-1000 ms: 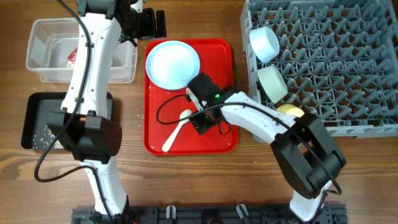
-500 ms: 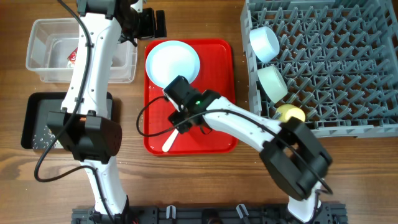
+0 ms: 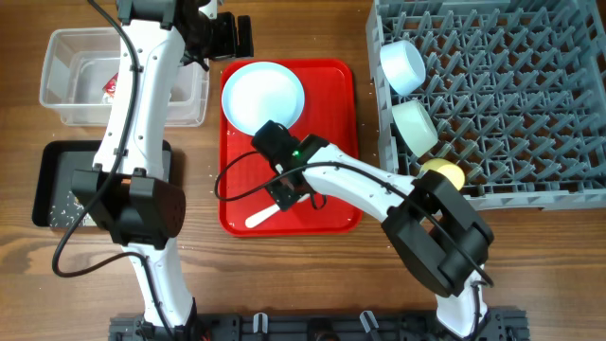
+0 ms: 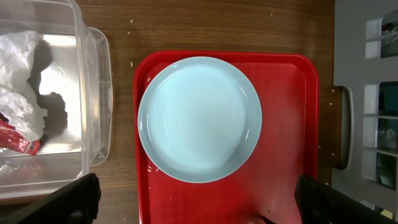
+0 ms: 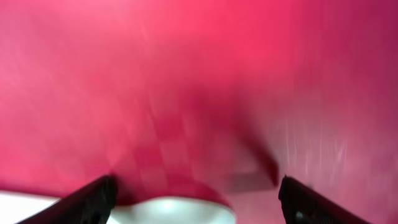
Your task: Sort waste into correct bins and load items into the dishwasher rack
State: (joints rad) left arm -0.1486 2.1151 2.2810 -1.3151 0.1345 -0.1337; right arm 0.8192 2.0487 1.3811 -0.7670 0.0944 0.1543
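Round, glossy pale blue plate point(image 4: 199, 118)

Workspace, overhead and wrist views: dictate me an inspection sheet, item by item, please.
Surface: wooden table, red tray on it.
Job's things: plate and spoon on the red tray; blue bowl, green bowl, yellow cup in the rack; wrapper and tissue in the clear tub; rice in the black tray.
Clutter: a few pale specks on the wood.
Pincers: left pincer open above the red tray; right pincer open, low over the spoon.
Cables: black cable loops over the red tray's left side.
Surroundings: black rail at the near edge.
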